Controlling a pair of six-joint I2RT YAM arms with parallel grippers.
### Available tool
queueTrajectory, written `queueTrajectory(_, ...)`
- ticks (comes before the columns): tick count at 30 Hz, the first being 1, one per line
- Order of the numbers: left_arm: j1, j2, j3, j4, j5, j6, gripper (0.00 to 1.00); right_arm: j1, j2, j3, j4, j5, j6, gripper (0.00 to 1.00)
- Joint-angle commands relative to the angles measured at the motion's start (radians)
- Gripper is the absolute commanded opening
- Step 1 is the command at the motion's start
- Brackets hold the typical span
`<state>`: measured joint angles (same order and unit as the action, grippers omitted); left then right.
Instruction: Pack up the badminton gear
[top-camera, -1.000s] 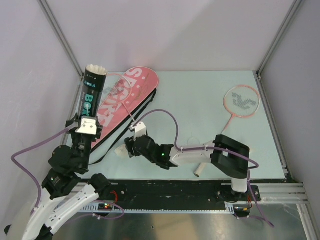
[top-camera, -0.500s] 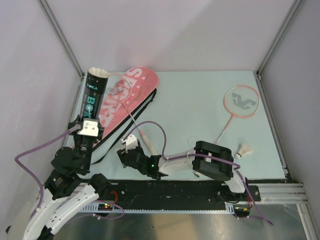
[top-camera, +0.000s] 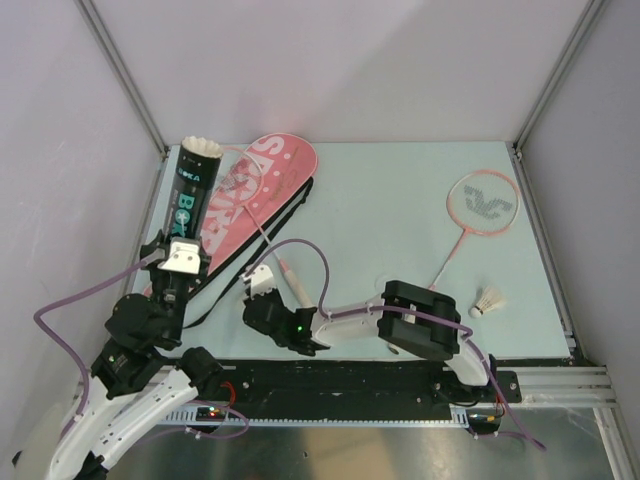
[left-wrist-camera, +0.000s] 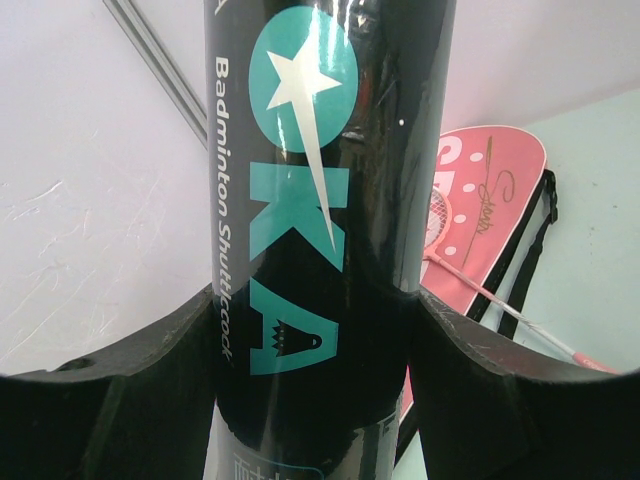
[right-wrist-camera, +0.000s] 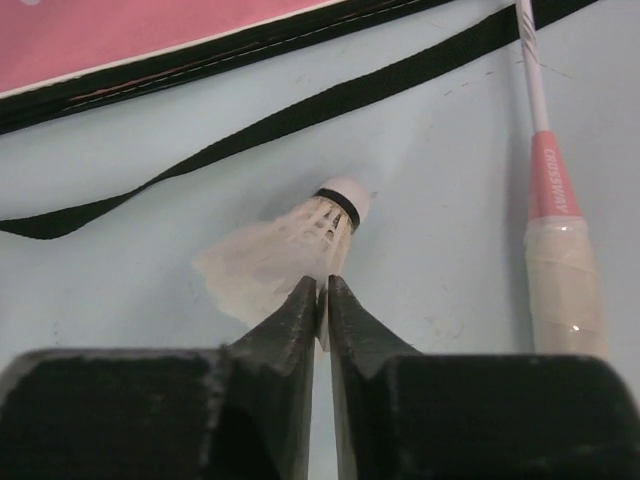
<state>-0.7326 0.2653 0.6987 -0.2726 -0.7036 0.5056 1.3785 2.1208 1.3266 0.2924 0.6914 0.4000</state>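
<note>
Left gripper: closed on the black tube, fingers pressed to both its sides at the lower part.
Black tube: held off the table at the left edge, nearly upright, its top leaning toward the far side. The teal lettering reads "BOKA".
Top shuttlecock: white, sits in the open upper end of the tube.
Racket case: pink with white letters, flat at far left, just right of the tube. Its black strap trails along the near side.
Left racket: head lies on the case, thin shaft runs near-right off it. The white handle rests on the table beside the right gripper.
Right gripper: low over the table at near centre-left, fingers drawn almost together and pinching the feather skirt of the middle shuttlecock.
Middle shuttlecock: lies on its side on the table, cork end pointing away from the fingers, between the strap and the left racket's handle.
Right racket: pink frame, flat at far right. The shaft angles near-left and the grip end is hidden by the right arm.
Right shuttlecock: alone on the table at near right, well apart from the grippers.
</note>
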Motion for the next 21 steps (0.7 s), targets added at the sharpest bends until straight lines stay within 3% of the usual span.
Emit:
queueTrajectory(1, 0.000, -0.012, 0.001, 0.064, 0.011, 0.005, 0.00, -0.019, -0.021, 0.038, -0.031, 0.056, 0.025, 0.10)
queueTrajectory(4, 0.001, -0.012, -0.005, 0.063, 0.016, 0.009, 0.00, -0.030, -0.051, 0.008, 0.006, -0.004, 0.007, 0.01)
queueTrajectory(11, -0.001, -0.049, -0.047, 0.061, 0.109, 0.027, 0.00, -0.089, -0.269, -0.075, -0.036, -0.182, -0.031, 0.00)
queueTrajectory(17, 0.000, -0.104, -0.097, 0.045, 0.316, 0.093, 0.00, -0.272, -0.535, -0.181, -0.162, -0.463, 0.017, 0.00)
queueTrajectory(21, 0.001, -0.124, -0.136, 0.021, 0.478, 0.154, 0.00, -0.425, -0.728, -0.199, -0.337, -0.665, -0.030, 0.00)
